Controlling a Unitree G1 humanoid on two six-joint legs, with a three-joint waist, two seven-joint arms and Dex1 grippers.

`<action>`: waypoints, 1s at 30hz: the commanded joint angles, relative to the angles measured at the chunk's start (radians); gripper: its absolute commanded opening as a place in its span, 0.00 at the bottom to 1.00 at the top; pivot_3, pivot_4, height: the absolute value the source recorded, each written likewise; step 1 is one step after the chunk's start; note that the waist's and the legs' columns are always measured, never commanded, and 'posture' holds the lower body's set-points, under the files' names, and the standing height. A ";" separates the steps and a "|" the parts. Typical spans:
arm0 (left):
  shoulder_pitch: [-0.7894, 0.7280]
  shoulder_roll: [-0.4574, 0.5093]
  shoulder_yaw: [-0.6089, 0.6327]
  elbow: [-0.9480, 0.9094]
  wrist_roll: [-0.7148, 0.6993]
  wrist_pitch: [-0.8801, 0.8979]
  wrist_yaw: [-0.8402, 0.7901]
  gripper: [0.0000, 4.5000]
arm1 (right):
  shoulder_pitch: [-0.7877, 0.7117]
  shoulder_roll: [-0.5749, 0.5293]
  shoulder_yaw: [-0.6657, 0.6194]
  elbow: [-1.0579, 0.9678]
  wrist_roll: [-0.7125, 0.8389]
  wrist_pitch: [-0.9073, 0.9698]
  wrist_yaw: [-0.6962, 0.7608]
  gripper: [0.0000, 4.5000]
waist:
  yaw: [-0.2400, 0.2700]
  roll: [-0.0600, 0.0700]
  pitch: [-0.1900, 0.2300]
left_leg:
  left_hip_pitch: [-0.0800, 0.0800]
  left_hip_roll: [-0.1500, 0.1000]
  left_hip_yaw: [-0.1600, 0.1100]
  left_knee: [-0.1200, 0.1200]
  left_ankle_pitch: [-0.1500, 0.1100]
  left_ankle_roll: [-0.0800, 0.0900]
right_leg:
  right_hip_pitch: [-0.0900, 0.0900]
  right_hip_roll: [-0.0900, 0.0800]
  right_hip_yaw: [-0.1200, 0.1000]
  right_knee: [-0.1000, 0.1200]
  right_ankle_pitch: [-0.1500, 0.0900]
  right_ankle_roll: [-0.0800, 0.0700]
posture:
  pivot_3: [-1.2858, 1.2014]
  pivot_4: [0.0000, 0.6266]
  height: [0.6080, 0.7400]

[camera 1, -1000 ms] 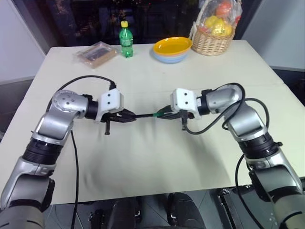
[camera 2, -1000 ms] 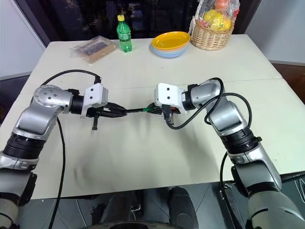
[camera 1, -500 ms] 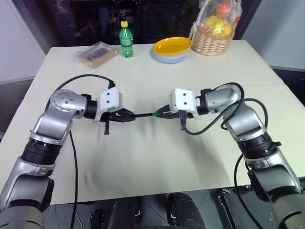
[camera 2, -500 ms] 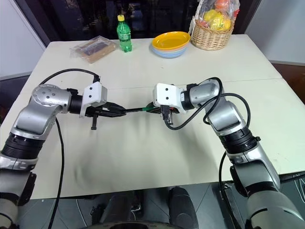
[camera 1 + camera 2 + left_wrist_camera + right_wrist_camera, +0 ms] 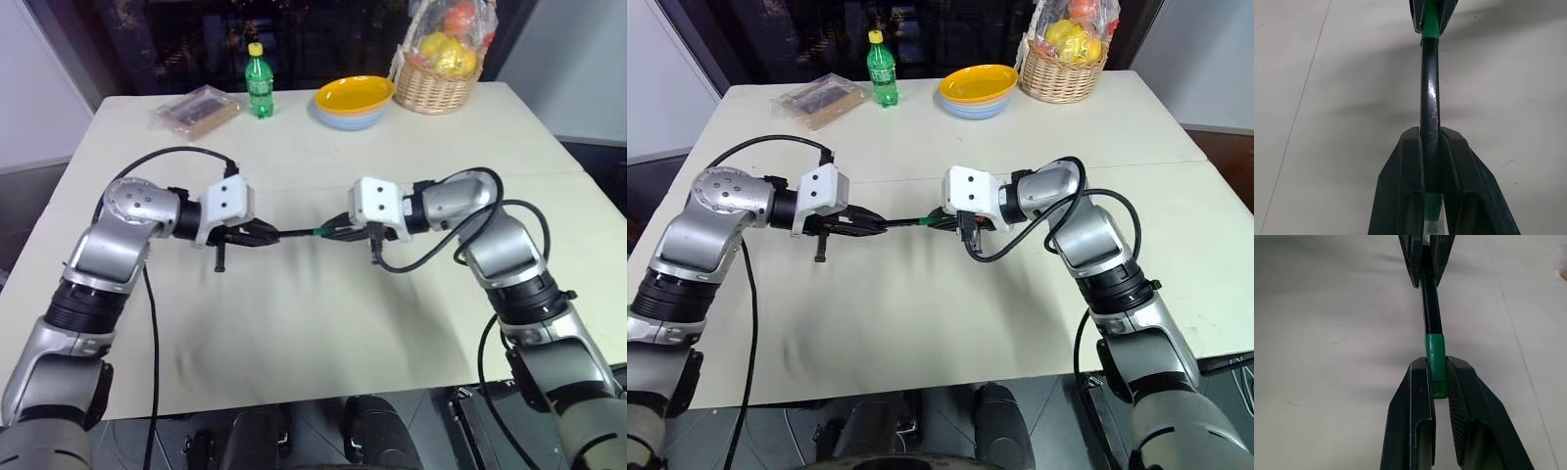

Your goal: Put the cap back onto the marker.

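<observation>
The black marker (image 5: 294,233) is held level above the white table, between my two grippers. My left gripper (image 5: 265,234) is shut on the marker's barrel (image 5: 1429,107). My right gripper (image 5: 333,231) is shut on the green cap (image 5: 1435,363), which sits on the marker's end. In the right wrist view the cap's open end overlaps the black barrel (image 5: 1431,308), and the left gripper's fingers (image 5: 1411,257) clamp the marker's other end. In the left wrist view the cap (image 5: 1430,22) shows between the right gripper's fingers.
At the back of the table (image 5: 323,323) stand a green bottle with a yellow lid (image 5: 259,82), a yellow bowl stacked on a blue one (image 5: 354,100), a fruit basket (image 5: 438,74) and a wrapped flat box (image 5: 199,108). Black cables loop from both wrists.
</observation>
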 commanded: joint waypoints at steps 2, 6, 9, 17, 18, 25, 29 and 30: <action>-0.067 -0.060 0.012 -0.067 -0.048 -0.033 0.022 0.00 | -0.027 0.081 0.050 -0.101 0.073 -0.012 0.024 0.01 | 0.000 0.000 0.000 | 0.000 0.000 0.000 0.000 0.000 0.000 | 0.000 0.000 0.000 0.000 0.000 0.000 | 0.52 0.24 1.00; -0.059 -0.058 0.014 -0.064 -0.044 -0.037 0.024 0.00 | -0.028 0.084 0.048 -0.097 0.067 -0.015 0.024 0.01 | 0.000 0.000 0.000 | 0.000 0.000 0.000 0.000 0.000 0.000 | 0.000 0.000 0.000 0.000 0.000 0.000 | 0.52 0.24 1.00; -0.032 -0.043 0.028 -0.064 -0.040 -0.034 0.033 0.00 | -0.026 0.066 0.047 -0.075 0.041 -0.046 0.023 0.01 | 0.000 0.000 0.000 | 0.000 0.000 0.000 0.000 0.000 0.000 | 0.000 0.000 0.000 0.000 0.000 0.000 | 0.52 0.24 1.00; 0.070 0.003 0.085 -0.121 -0.048 0.005 0.061 0.00 | -0.025 0.029 0.026 -0.013 0.008 -0.107 0.029 0.01 | 0.000 0.000 0.000 | 0.000 0.000 0.000 0.000 0.000 0.000 | 0.000 0.000 0.000 0.000 0.000 0.000 | 0.52 0.24 1.00; 0.077 0.007 0.090 -0.128 -0.049 0.009 0.065 0.00 | -0.026 0.027 0.025 -0.006 0.007 -0.112 0.031 0.01 | 0.000 0.000 0.000 | 0.000 0.000 0.000 0.000 0.000 0.000 | 0.000 0.000 0.000 0.000 0.000 0.000 | 0.52 0.24 1.00; 0.119 0.045 0.112 -0.166 -0.073 0.032 0.090 0.00 | -0.036 0.019 0.015 0.023 0.008 -0.127 0.034 0.75 | -0.002 0.000 0.000 | 0.000 0.000 0.000 0.000 0.000 0.000 | 0.000 0.000 0.000 0.000 0.000 0.000 | 0.52 0.24 1.00; 0.159 0.068 0.133 -0.197 -0.088 0.064 0.118 0.00 | -0.038 0.009 -0.003 0.019 0.021 -0.119 0.029 0.97 | -0.001 0.000 0.000 | 0.000 0.000 0.000 0.000 0.000 0.000 | 0.000 0.000 0.000 0.000 0.000 0.000 | 0.52 0.24 1.00; 0.171 0.073 0.139 -0.208 -0.092 0.074 0.126 0.00 | -0.039 0.005 -0.008 0.016 0.025 -0.115 0.027 0.97 | -0.001 0.000 0.000 | 0.000 0.000 0.000 0.000 0.000 0.000 | 0.000 0.000 0.000 0.000 0.000 0.000 | 0.52 0.24 1.00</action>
